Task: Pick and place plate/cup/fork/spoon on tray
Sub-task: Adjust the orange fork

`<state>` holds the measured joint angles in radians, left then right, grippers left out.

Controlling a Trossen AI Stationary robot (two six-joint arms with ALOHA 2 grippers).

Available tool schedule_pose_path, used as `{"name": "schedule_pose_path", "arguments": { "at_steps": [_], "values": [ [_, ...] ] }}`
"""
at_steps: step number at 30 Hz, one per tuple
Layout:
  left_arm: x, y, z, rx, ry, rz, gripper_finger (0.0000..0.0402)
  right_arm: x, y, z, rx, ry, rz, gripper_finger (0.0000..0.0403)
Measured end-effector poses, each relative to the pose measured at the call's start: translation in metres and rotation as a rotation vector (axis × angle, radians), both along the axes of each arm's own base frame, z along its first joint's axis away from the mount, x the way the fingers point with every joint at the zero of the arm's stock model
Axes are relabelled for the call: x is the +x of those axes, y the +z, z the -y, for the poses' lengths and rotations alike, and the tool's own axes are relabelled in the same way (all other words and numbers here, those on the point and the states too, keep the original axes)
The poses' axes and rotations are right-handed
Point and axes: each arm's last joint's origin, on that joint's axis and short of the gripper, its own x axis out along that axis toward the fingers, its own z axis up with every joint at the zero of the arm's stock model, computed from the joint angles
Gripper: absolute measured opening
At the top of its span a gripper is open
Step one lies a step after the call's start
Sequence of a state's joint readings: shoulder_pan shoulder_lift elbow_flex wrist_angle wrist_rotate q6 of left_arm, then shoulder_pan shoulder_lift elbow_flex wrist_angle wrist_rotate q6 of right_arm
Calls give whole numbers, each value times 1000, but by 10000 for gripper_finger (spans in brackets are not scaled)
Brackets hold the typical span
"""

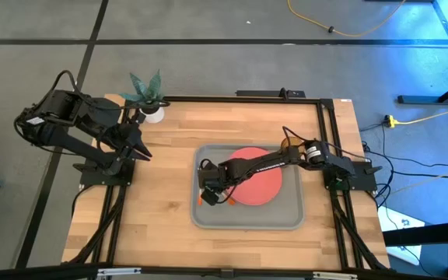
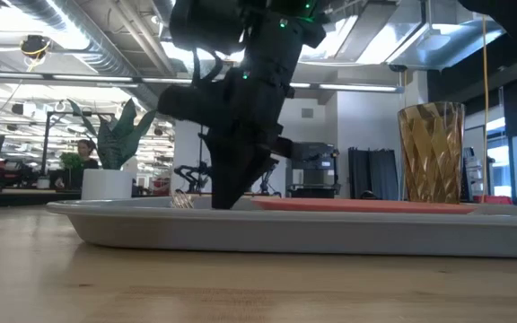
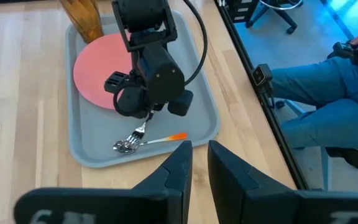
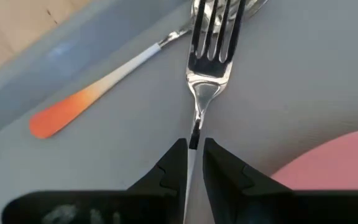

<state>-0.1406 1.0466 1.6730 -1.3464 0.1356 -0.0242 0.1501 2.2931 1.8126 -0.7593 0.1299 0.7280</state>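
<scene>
This is a robotics lab set in an open office or workshop hall. A butcher-block table (image 1: pixel 162 194) in a black metal frame stands on a grey concrete floor (image 1: pixel 208 47) with a yellow cable (image 1: pixel 348 29) trailing over it. Overhead run exposed ducts (image 2: pixel 61 36) and strip lights. Behind are desks, other robot arms, office chairs (image 3: pixel 278 12) and a seated person (image 3: pixel 328 93) in jeans.
</scene>
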Motion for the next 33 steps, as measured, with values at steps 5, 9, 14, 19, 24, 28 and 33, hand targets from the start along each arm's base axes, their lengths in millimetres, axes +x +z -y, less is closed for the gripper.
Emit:
{"name": "schedule_pose_path", "arguments": {
  "at_steps": [5,9,14,19,24,28,33],
  "values": [
    [0,0,0,0,0,0,45,0,-2,0,-1,1,-3,53],
    [0,0,0,0,0,0,45,1,-2,0,0,0,3,53],
    [0,0,0,0,0,0,45,2,-13,1,-8,3,-18,53],
    [0,0,0,0,0,0,45,5,-15,5,-26,-13,-6,53],
    [0,0,0,-1,-1,-1,45,6,-16,5,-82,-10,9,29],
    [0,0,0,-4,-4,-5,45,6,-15,3,-82,-44,21,10],
    [0,-1,0,-3,-5,-9,45,8,-15,1,-45,-128,46,8]
  ]
}}
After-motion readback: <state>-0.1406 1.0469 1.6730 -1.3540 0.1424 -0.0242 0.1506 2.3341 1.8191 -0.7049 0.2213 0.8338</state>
